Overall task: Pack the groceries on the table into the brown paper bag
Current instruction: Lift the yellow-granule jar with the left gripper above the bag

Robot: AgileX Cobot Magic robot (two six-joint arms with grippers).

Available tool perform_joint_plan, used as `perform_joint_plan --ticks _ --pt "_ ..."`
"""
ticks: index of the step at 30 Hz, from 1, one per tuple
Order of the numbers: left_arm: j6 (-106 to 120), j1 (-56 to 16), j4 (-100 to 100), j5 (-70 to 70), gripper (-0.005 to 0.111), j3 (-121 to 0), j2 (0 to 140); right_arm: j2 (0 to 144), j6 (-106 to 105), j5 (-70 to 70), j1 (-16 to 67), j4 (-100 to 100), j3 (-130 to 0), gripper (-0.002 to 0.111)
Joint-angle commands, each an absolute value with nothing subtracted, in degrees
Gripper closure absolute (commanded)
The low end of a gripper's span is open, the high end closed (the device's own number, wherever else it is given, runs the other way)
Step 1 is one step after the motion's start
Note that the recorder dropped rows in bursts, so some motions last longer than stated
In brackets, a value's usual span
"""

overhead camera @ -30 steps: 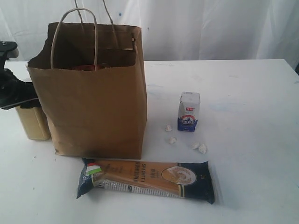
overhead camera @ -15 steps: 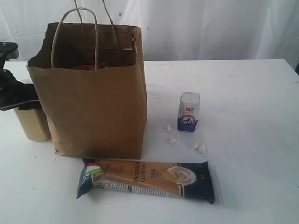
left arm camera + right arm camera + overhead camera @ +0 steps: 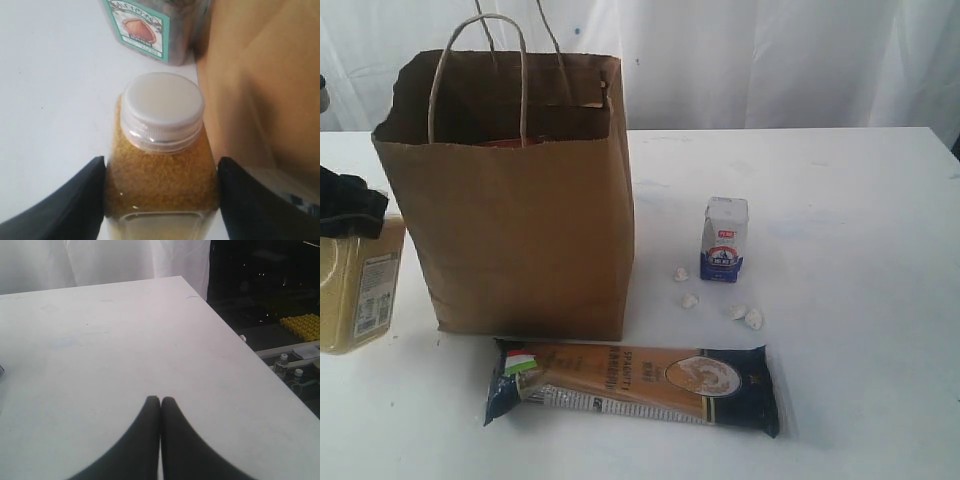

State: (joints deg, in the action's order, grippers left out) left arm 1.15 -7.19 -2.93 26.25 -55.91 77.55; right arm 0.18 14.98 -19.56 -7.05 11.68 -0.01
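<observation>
- Yellow-powder jar, clear plastic w/ white screw cap: at far-left edge of scene, just left of the tall kraft-brown paper bag, held by left gripper.
- Jaws: black fingers press both sides of the jar's shoulder just below the cap; grip looks centred. Can't tell if the base is off the large white table.
- Step in hand, my read: carry jar over the bag's open mouth. To do it well: rise enough to clear rim + twisted loop handles, keep jar upright, shift right, lower inside before letting go. Bag is light paper; a knock on the rim could fold or tip it.
- Something red shows inside the bag mouth; aim beside it.
- Clear nut jar w/ teal label stands close by, against the bag wall; mind it on the lift.
- Left arm pose: gripper sits over the jar's top end; rest of arm out of frame.
- Right gripper: jaws closed together, empty, above bare table by its right edge.
- Not yet packed: small white-blue carton, small white lumps, long navy-orange spaghetti pack near front.
</observation>
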Motion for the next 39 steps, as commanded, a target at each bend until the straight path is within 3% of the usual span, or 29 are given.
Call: perform_joint_plan --ticks 1,24,33,39 --pt "1.31 -7.42 -2.41 30.22 0.107 -56.06 74.66 0.0 15.28 -19.29 -7.33 11.92 0.0 0.108" --pt "1.31 -7.42 -0.98 35.9 0.107 -57.11 59.96 0.0 15.28 -19.29 -7.33 11.92 0.0 0.108" --pt "1.03 -7.42 -3.92 34.84 0.107 -67.88 56.65 0.0 15.28 -19.29 -7.33 11.92 0.0 0.108" --pt "3.91 -7.42 -21.56 26.83 0.107 -75.2 56.65 0.0 15.28 -19.29 -7.33 11.92 0.0 0.108"
